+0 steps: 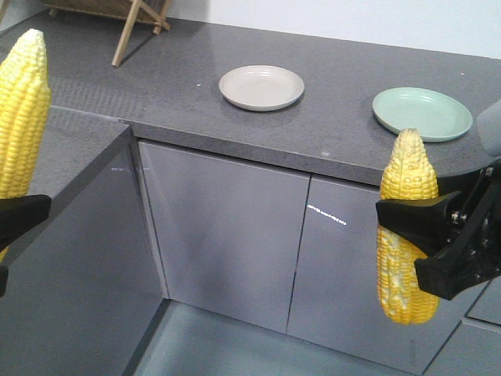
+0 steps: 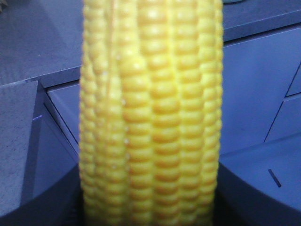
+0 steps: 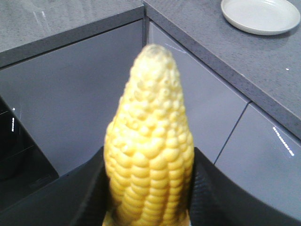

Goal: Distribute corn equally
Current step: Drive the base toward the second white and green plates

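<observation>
The left gripper (image 1: pixel 9 243) reaches in at the left edge of the front view, its black jaws pinching a plain yellow cob (image 1: pixel 22 110) near its lower part; the cob stands upright, tip up, and fills the left wrist view (image 2: pixel 150 117); the right gripper (image 1: pixel 407 247) comes in from the right edge, jaws clamped across the middle of a pale-patched cob (image 1: pixel 407 227), also upright, its dark fingers (image 3: pixel 211 188) pressed to the cob's (image 3: pixel 150 155) two sides; both cobs hang in front of the cabinet doors (image 1: pixel 227 235), apart from the beige plate (image 1: pixel 261 86) and green plate (image 1: pixel 423 113) on the grey countertop (image 1: pixel 156 78).
</observation>
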